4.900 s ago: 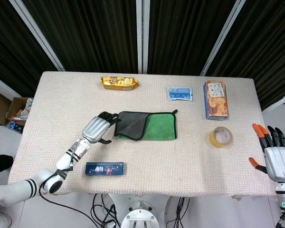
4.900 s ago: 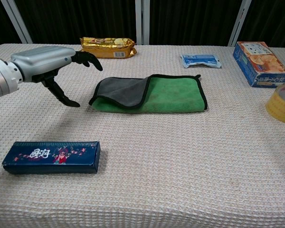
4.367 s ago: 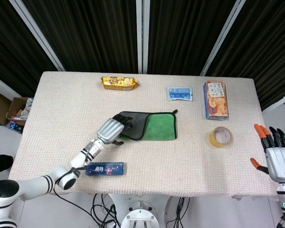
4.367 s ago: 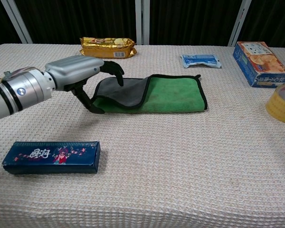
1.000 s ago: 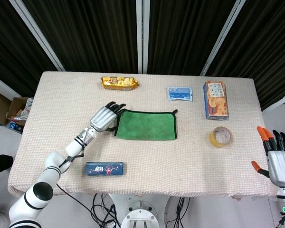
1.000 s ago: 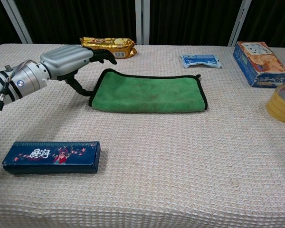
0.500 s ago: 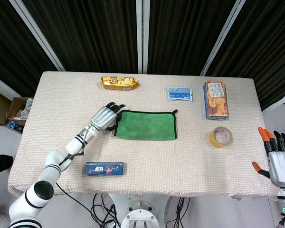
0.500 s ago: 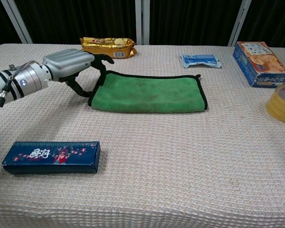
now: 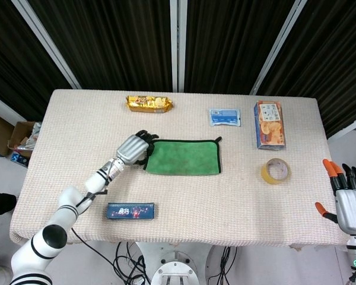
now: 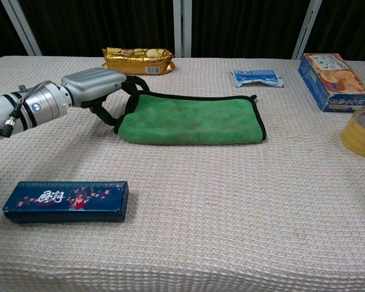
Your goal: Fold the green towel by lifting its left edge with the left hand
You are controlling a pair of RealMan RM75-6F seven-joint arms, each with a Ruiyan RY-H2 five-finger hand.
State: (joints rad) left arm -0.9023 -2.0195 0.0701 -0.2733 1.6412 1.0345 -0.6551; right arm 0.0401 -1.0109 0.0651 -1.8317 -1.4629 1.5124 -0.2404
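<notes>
The green towel [image 9: 184, 157] with a black border lies flat in the middle of the table [image 9: 77, 136]. It also shows in the chest view as the green towel [image 10: 191, 118]. My left hand [image 9: 132, 149] is at the towel's left edge. In the chest view the left hand [image 10: 94, 85] has its fingers curled over that edge and its thumb under it, pinching the border. The edge still lies low on the table. My right hand [image 9: 350, 199] hangs off the table's right front corner, fingers spread, holding nothing.
A dark blue box [image 10: 66, 201] lies near the front left. At the back sit a gold snack pack [image 10: 138, 59], a blue-white pouch [image 10: 257, 77] and a biscuit box [image 10: 334, 73]. A tape roll [image 10: 360, 132] is at the right.
The towel, part-folded with its grey side up some seconds ago, now lies flat. In the last second my left hand's fingers curled down around the towel's left edge.
</notes>
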